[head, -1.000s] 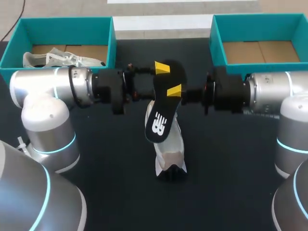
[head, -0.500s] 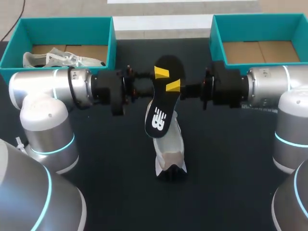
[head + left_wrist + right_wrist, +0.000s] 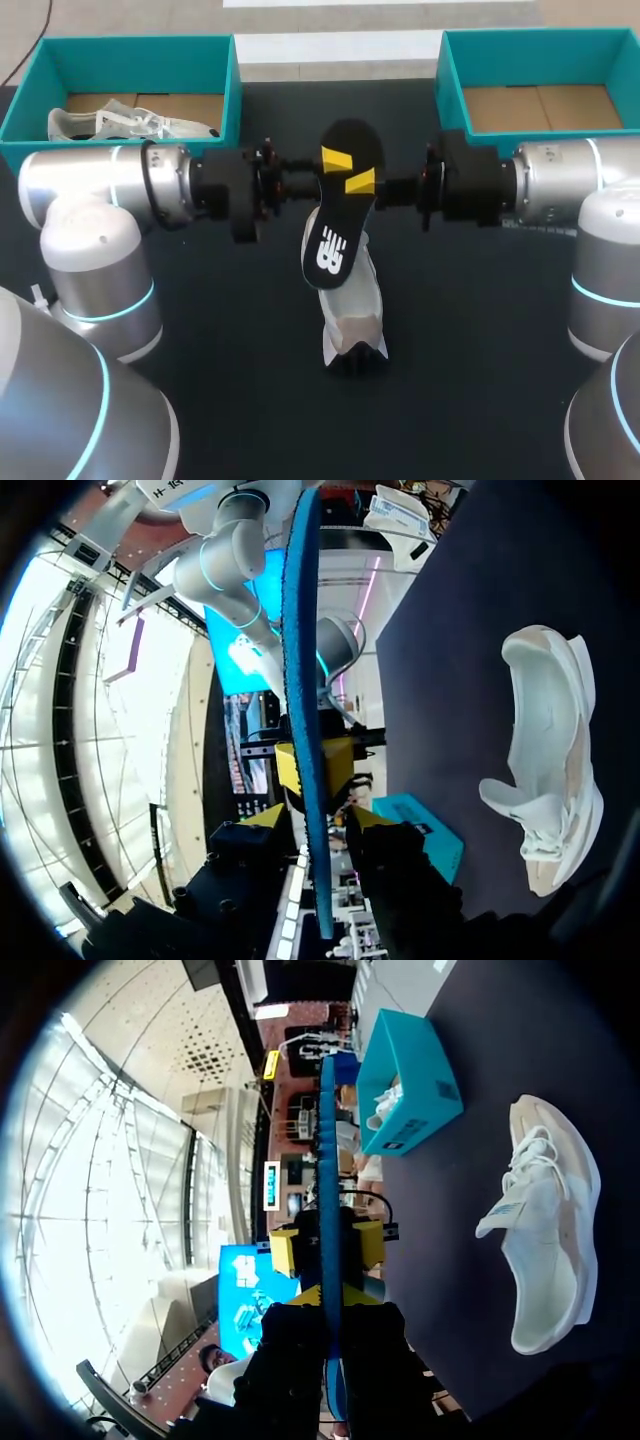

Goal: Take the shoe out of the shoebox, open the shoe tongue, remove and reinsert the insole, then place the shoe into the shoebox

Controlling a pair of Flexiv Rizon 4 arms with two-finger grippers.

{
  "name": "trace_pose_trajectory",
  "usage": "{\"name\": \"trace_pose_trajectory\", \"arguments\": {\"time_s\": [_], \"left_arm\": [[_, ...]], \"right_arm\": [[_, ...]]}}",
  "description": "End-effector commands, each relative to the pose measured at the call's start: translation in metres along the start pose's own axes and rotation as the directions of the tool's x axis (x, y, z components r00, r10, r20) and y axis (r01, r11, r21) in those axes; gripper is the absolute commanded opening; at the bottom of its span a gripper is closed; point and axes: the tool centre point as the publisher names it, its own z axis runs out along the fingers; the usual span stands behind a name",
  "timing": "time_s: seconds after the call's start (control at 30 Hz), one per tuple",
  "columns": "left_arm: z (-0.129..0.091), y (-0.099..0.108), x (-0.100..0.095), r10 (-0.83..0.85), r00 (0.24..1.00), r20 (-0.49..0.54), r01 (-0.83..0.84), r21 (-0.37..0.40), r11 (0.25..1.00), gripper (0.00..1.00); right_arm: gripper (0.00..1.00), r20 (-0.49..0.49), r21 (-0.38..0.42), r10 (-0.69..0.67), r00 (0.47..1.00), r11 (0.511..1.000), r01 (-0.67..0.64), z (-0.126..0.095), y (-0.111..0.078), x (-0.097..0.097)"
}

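A black insole [image 3: 335, 235] with a white logo hangs in the air over the middle of the table. My right gripper [image 3: 362, 185] is shut on its upper part; in the right wrist view the blue edge of the insole [image 3: 328, 1140] runs straight out from between my right gripper's [image 3: 335, 1310] fingers. My left gripper [image 3: 340, 165] comes in from the other side. Its fingers stand on either side of the insole [image 3: 300, 630] with small gaps, so my left gripper [image 3: 318, 825] is open. The white shoe [image 3: 352, 305] lies on the dark table below, held by nothing.
A teal shoebox [image 3: 120, 48] at the back left holds a second white shoe [image 3: 120, 123]. Another teal shoebox [image 3: 450, 90] at the back right shows only its cardboard floor. Dark table surface surrounds the shoe.
My left gripper's fingers have drawn in toward the insole from wide apart. The insole and my right gripper have shifted slightly away from the camera. The shoe has not moved.
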Motion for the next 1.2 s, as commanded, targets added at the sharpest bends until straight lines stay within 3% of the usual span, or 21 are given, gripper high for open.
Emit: {"name": "trace_pose_trajectory", "arguments": {"time_s": [0.03, 0.1, 0.23, 0.33, 0.47, 0.5, 0.53, 0.57, 0.9, 1.2], "left_arm": [[0.003, 0.002, 0.002, 0.000, 1.000, 0.005, 0.000, -0.004, 1.000, 0.25], [0.003, 0.003, 0.003, 0.000, 1.000, 0.005, 0.000, -0.006, 1.000, 0.17], [0.003, 0.004, 0.002, 0.000, 1.000, 0.007, 0.000, -0.010, 1.000, 0.14], [0.004, 0.005, 0.002, 0.002, 1.000, 0.007, -0.002, -0.011, 1.000, 0.00], [0.006, 0.005, 0.002, 0.002, 1.000, 0.005, -0.002, -0.007, 1.000, 0.00], [0.006, 0.005, 0.003, 0.000, 1.000, 0.003, 0.000, -0.007, 1.000, 0.00], [0.006, 0.004, 0.004, -0.004, 1.000, 0.000, 0.004, -0.011, 1.000, 0.00], [0.005, 0.004, 0.004, -0.006, 1.000, -0.012, 0.006, -0.023, 1.000, 0.00], [-0.004, -0.002, 0.007, -0.055, 0.998, 0.006, 0.055, -0.043, 0.998, 0.00], [-0.018, -0.017, 0.008, -0.086, 0.996, 0.015, 0.087, -0.063, 0.994, 0.00]], "right_arm": [[0.00, 0.001, 0.005, 0.000, 1.000, 1.000, 0.000, 0.005, 0.001, 0.001], [0.00, 0.001, 0.008, -0.001, 1.000, 1.000, 0.001, 0.005, 0.001, 0.001], [0.00, 0.000, 0.011, 0.000, 1.000, 1.000, 0.000, 0.005, 0.000, 0.001], [0.00, -0.002, 0.012, 0.003, 1.000, 1.000, -0.003, 0.004, -0.001, 0.000], [0.00, -0.006, 0.007, 0.009, 1.000, 1.000, -0.008, 0.003, -0.001, -0.001], [0.06, -0.014, -0.004, 0.011, 1.000, 1.000, -0.011, 0.002, -0.001, -0.001], [0.48, -0.013, -0.008, 0.011, 1.000, 1.000, -0.011, 0.001, -0.001, -0.002], [1.00, -0.013, -0.009, 0.012, 1.000, 1.000, -0.012, -0.001, -0.001, -0.002], [1.00, -0.013, -0.035, -0.044, 0.999, 0.998, 0.043, -0.036, 0.005, -0.004], [1.00, -0.026, 0.062, -0.097, 0.995, 0.993, 0.098, -0.070, 0.013, -0.002]]}}
